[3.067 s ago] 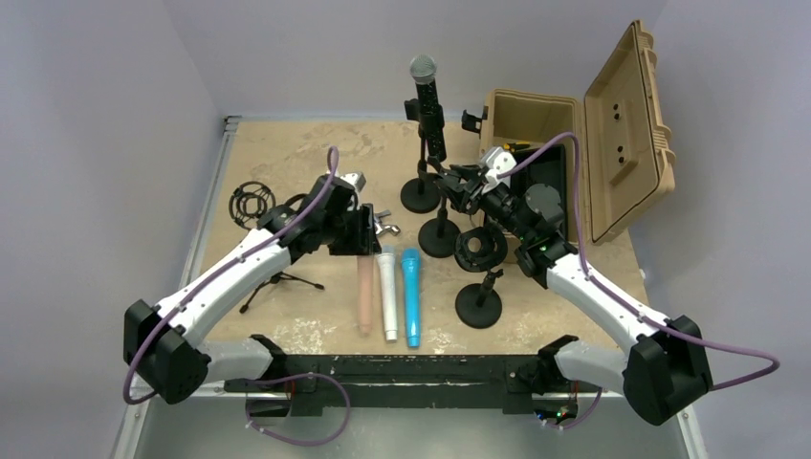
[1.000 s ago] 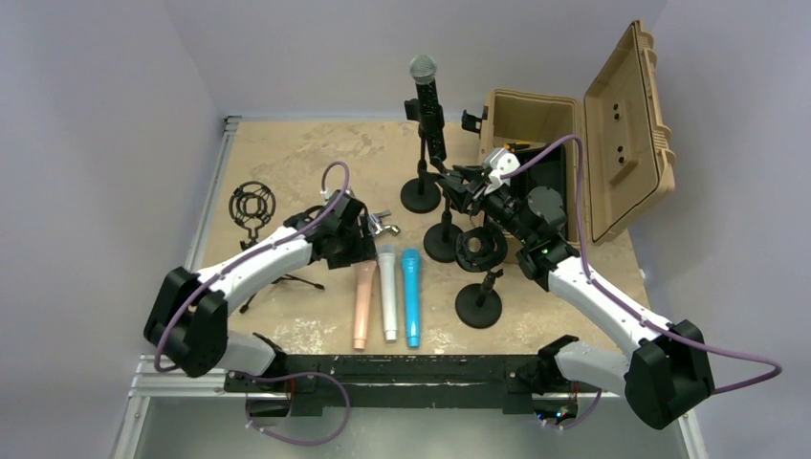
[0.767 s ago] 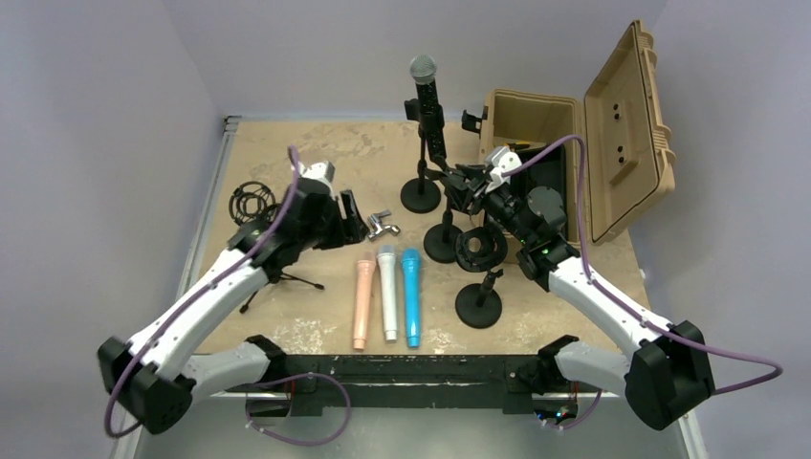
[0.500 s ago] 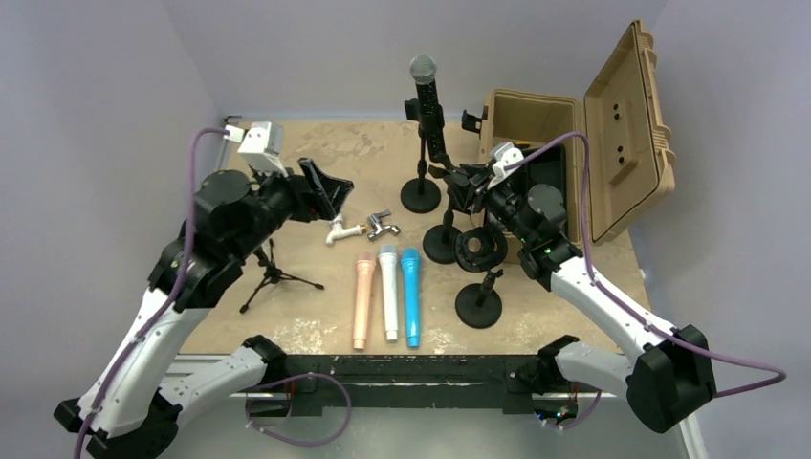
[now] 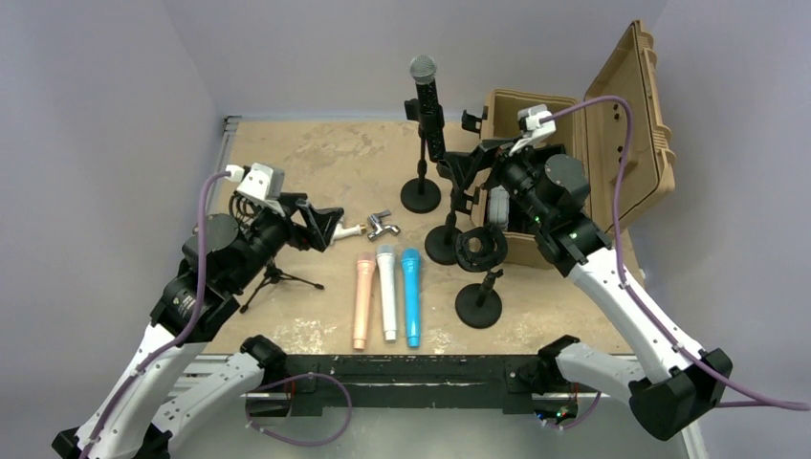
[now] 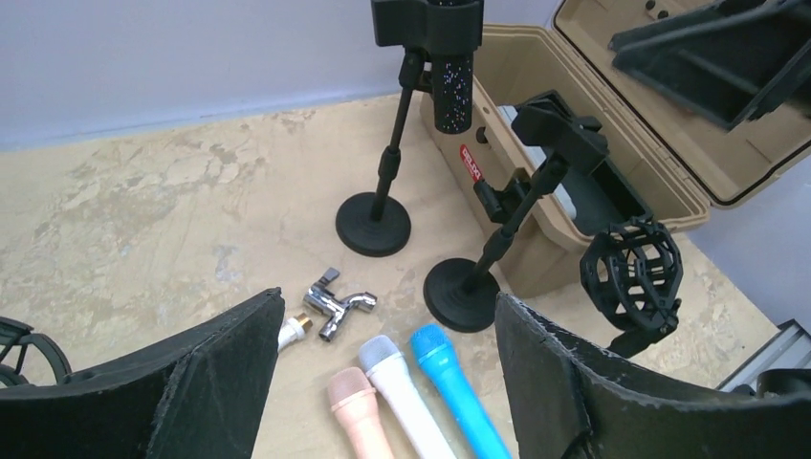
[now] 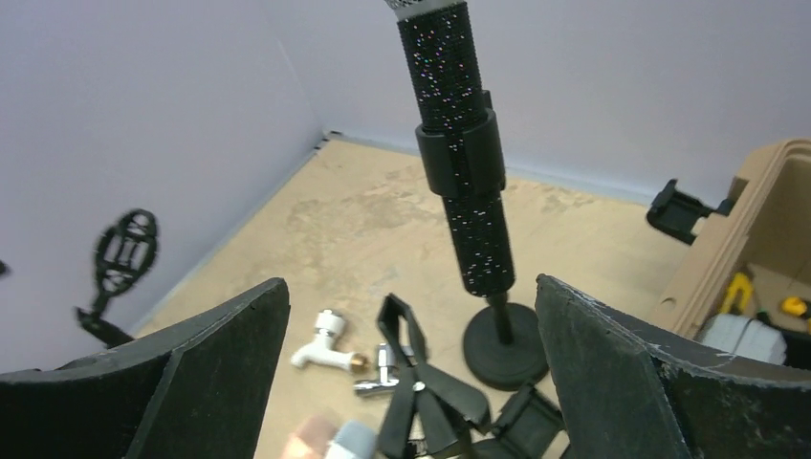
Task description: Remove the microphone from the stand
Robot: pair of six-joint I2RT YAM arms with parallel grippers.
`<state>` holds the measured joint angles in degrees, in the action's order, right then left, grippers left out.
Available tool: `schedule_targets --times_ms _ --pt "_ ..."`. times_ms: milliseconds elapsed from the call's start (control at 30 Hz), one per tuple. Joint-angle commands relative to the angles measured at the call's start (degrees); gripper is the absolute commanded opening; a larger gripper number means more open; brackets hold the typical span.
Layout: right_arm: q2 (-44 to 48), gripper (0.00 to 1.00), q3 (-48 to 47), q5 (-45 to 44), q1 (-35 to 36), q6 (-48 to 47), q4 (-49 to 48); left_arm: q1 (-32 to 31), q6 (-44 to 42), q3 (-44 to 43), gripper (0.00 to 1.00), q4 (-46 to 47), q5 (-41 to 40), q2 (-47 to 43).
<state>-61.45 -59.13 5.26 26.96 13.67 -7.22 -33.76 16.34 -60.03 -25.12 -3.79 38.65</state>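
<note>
Tabletop point(image 5: 316, 153) bears the microphone point(image 7: 442, 67) clipped upright in its stand point(image 7: 502, 356), ahead of both open jaws.

Bright, even light, looks like it's coming from above, so the stand bases point(image 5: 419, 198) only throw faint, soft shadows. Tiny glints on the chrome tap point(image 6: 337, 304), no real glare. Top view's sharp. In the right wrist view, the mics point(image 7: 330, 442) at the bottom edge are blurred.

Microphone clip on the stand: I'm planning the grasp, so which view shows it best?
Right wrist: the clip wraps the speckled microphone, large and unobstructed. Left wrist crops it at the top edge; top external shows it small and far off.
</note>
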Motion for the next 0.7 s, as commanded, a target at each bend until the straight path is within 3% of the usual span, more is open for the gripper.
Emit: schedule_targets --times_ms 0,200,467,533,667 --pt "1.1 0.99 -4.4 -0.1 -0.5 13.7 6.8 -0.1 -3.3 1.8 0.79 4.3 0.6 -2.6" --pt "-2.8 0.94 -5.4 12.0 -5.0 17.9 7.6 -1.3 -4.3 2.6 0.79 4.6 -0.9 -4.5" --pt "-5.4 0.73 -4.4 25.0 -10.2 12.8 4.6 -2.0 -5.2 2.7 0.78 4.3 -0.9 -4.7" --pt "-5.4 0.67 -4.1 26.3 -10.7 11.4 4.8 -2.1 -5.3 2.7 0.78 4.3 -1.2 -4.6" --pt "-4.2 0.66 -2.5 27.8 -12.0 10.3 3.8 -2.2 -5.4 2.9 0.78 4.4 -1.2 -4.3"
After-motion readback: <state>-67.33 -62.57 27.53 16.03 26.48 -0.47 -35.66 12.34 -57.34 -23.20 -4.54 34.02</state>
